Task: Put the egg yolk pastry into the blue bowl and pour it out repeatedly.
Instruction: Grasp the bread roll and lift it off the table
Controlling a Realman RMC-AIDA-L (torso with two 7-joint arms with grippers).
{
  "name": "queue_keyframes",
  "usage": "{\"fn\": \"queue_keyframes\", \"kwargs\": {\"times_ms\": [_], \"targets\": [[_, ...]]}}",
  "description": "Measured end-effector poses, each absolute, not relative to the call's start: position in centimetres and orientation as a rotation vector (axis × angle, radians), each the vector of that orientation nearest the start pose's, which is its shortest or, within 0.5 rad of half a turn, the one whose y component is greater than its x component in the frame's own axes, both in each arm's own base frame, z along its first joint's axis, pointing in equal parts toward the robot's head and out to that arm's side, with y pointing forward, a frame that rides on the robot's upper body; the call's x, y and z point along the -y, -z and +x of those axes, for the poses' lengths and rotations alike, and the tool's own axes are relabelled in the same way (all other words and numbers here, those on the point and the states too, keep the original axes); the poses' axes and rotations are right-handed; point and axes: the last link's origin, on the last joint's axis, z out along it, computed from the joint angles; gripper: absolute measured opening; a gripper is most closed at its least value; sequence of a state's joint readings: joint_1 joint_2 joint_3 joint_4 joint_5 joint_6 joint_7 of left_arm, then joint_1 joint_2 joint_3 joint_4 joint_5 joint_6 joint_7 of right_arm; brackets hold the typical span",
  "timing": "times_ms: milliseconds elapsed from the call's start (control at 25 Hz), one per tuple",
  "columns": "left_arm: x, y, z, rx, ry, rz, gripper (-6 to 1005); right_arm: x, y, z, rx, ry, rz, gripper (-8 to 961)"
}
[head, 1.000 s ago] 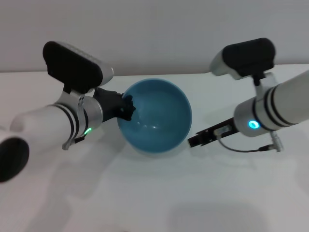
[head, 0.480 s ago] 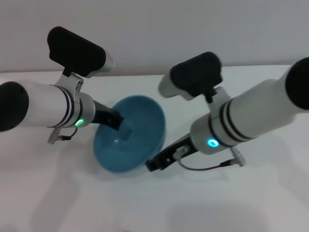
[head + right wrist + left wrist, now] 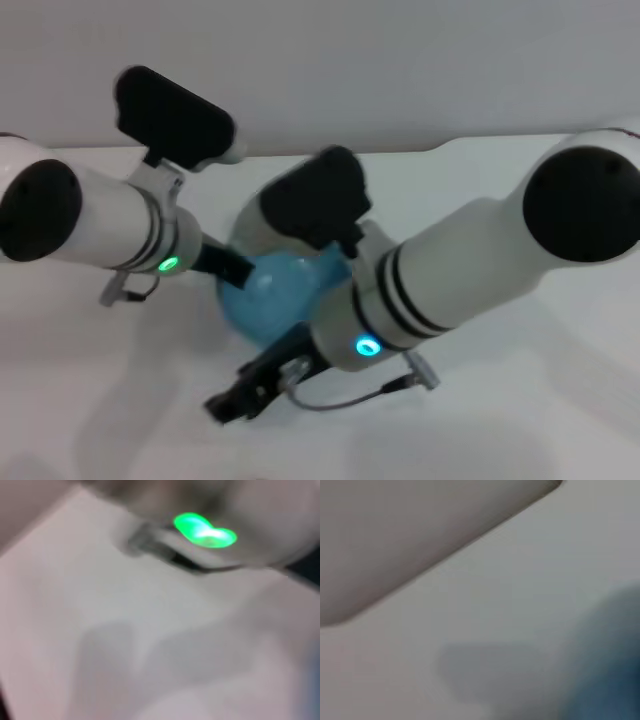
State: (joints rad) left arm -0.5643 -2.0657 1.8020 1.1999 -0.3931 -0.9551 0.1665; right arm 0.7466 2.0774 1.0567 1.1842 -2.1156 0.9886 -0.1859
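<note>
The blue bowl (image 3: 268, 296) hangs tilted above the white table at centre left, its outer wall facing me, partly hidden by my right arm. My left gripper (image 3: 226, 266) reaches in from the left and is shut on the bowl's rim. A blurred blue patch in the left wrist view is the bowl (image 3: 615, 660). My right gripper (image 3: 243, 396) has crossed in front of the bowl and sits low over the table just below it. The egg yolk pastry is out of view.
The white table (image 3: 520, 400) runs to a grey wall at the back. My right forearm (image 3: 440, 270) lies diagonally across the middle. The right wrist view shows the green light of the left arm (image 3: 205, 531) close by.
My right arm has swung far to the left, across the front of the bowl, and toward the front of the table. The left gripper has tipped the bowl so its opening no longer faces me.
</note>
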Motion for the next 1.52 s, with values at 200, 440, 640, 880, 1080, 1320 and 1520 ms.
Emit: {"fn": "queue_keyframes", "kwargs": {"times_ms": [200,440,640,880,1080,1320,1520], "targets": [[-37.7,6.4,-19.0,0.837,-0.345,-2.307,1,-28.6,15.5,8.3,-0.974,0.194,-2.954,474],[-37.8,5.9,-18.7,0.833,-0.344,-2.298,-2,-29.7,14.3,9.0,-1.016,0.201,-2.915,471],[-38.1,5.4,-18.5,0.828,-0.334,-2.287,-2,-28.7,13.3,8.1,-0.975,0.224,-2.964,470],[-38.4,5.3,-17.9,0.798,-0.352,-2.288,-1,-27.8,13.0,8.4,-1.016,0.329,-2.984,470],[-38.5,5.3,-17.5,0.784,-0.365,-2.292,-1,-27.8,13.3,9.5,-1.056,0.42,-2.961,470],[-38.5,5.3,-17.4,0.783,-0.367,-2.295,-1,-27.5,14.0,10.3,-1.062,0.482,-2.955,471],[-38.5,5.4,-17.4,0.782,-0.369,-2.3,-2,-27.5,14.4,10.6,-1.091,0.474,-2.946,471]]}}
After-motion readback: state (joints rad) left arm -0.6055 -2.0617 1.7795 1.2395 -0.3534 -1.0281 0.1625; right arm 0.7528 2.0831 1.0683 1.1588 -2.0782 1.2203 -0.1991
